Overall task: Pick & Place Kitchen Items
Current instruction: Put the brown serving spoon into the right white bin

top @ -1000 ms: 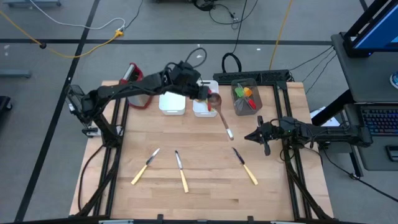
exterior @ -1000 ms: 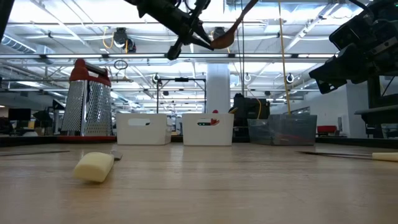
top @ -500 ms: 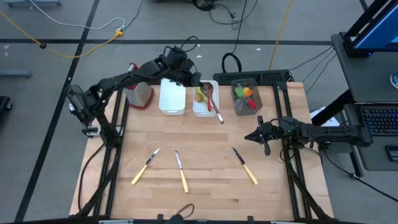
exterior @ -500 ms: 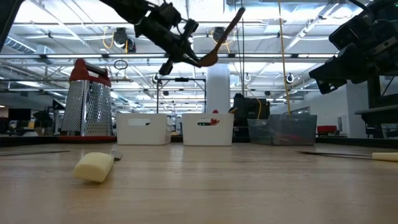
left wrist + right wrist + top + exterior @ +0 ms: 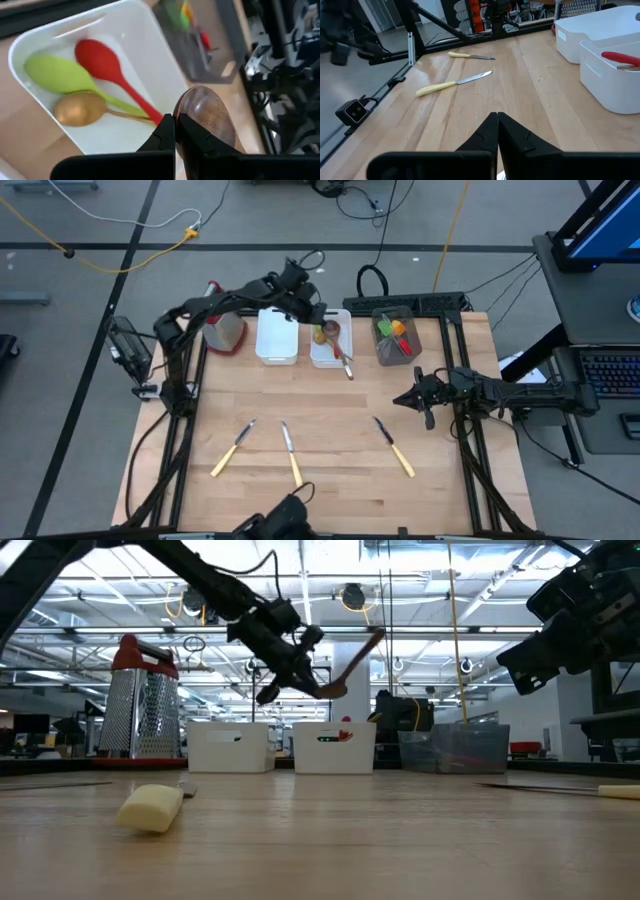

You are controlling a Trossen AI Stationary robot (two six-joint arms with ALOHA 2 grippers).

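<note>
Kitchen items lie across the wooden table (image 5: pixel 330 470) and in three trays along its far edge. Largest on the table is the red-topped box grater (image 5: pixel 222 328), upright at the far left corner. Beside it sits an empty-looking white tray (image 5: pixel 277 340), then a second white tray (image 5: pixel 322 358) holding three pieces: a green spoon (image 5: pixel 62 75), a red spoon (image 5: pixel 102 62) and a gold spoon (image 5: pixel 82 110), lying close together with handles crossing. Right of that is a grey tray (image 5: pixel 392 352) with green, orange and red utensils (image 5: pixel 396 330) bunched inside; their number cannot be told.

Above the second white tray the left gripper (image 5: pixel 318 320) is clamped on a wooden spoon (image 5: pixel 207 115), its bowl just past the fingertips and its handle slanting out over the tray's near rim toward the table.

Three cream-handled knives rest on the near half of the table, well apart: one at the left (image 5: pixel 232 448), one near the middle (image 5: pixel 291 454) and one to the right (image 5: pixel 393 447).

The right gripper (image 5: pixel 425 402) hangs closed and empty over the table's right side, near the right-hand knife.
</note>
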